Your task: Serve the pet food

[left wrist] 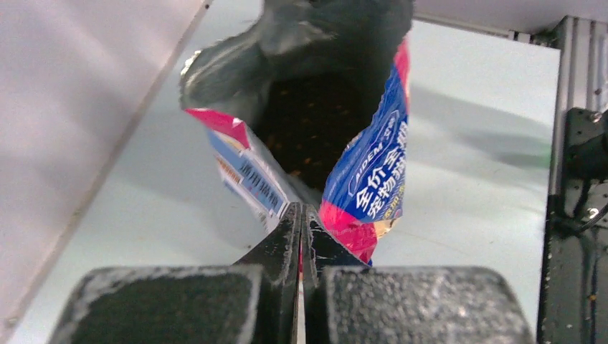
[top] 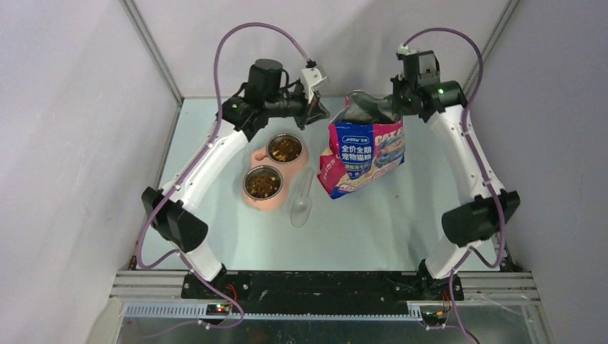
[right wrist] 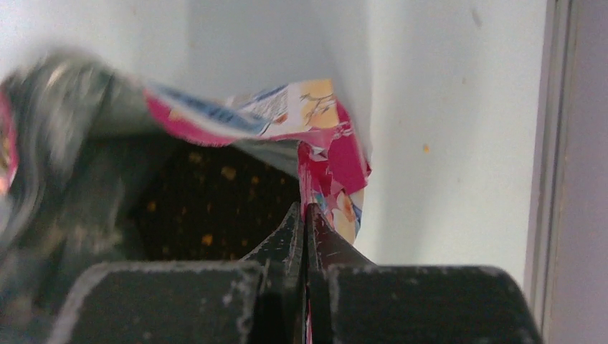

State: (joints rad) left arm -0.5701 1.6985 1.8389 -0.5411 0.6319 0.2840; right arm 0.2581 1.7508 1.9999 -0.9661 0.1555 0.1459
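While both arms reach toward the far end of the table (top: 401,215), the printed bag (top: 367,152) stands between them, mouth open, printed face turned to the overhead camera. Right gripper (right wrist: 306,215): jaws clenched on the pink edge of the bag's rim, a strip of the foil showing between the fingers. Left gripper (left wrist: 301,215): jaws pressed together at the opposite edge of the mouth, where the blue-white panel meets the red corner. A thin red sliver shows in the slit, so it reads as pinching the bag as well. Overhead the contact is hard to make out. Pet food (top: 285,149) is in two places. It fills both steel bowls, the far bowl (top: 285,139) and the near bowl (top: 262,171), which sit side by side in a pink feeder (top: 252,155) left of the bag. More lies as a dark mass with orange flecks deep inside the bag, seen by both wrist cameras. A translucent scoop (top: 301,204) lies flat on the table between feeder and bag, nearer the arm bases, touching neither gripper.
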